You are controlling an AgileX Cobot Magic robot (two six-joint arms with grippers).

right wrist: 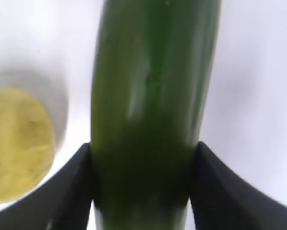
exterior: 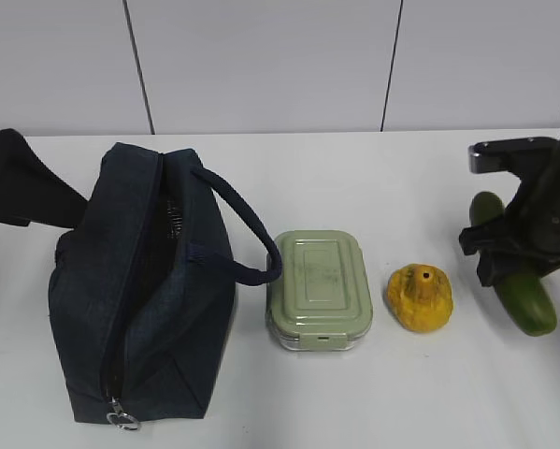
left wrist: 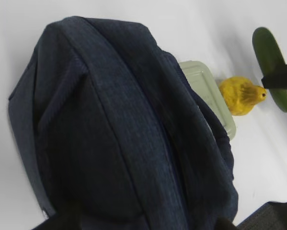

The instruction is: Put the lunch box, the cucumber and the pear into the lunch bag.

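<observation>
The navy lunch bag (exterior: 139,281) lies at the left, its top zipper open and the ring pull (exterior: 122,419) at the near end. It fills the left wrist view (left wrist: 119,134). The sage-lidded lunch box (exterior: 319,290) stands to its right, then the yellow pear (exterior: 420,297). The dark-green cucumber (exterior: 523,295) is held at the far right just above the table. My right gripper (exterior: 511,257) straddles the cucumber (right wrist: 153,96), both fingers (right wrist: 71,191) pressed against its sides. My left gripper (exterior: 36,192) hovers to the left of the bag, its fingertips (left wrist: 57,223) wide apart and empty.
The bag's loop handle (exterior: 247,234) arches over towards the lunch box. The white table (exterior: 354,178) ends at a grey panelled wall behind. The left wrist view also shows the lunch box (left wrist: 208,93), the pear (left wrist: 240,96) and the cucumber (left wrist: 272,62).
</observation>
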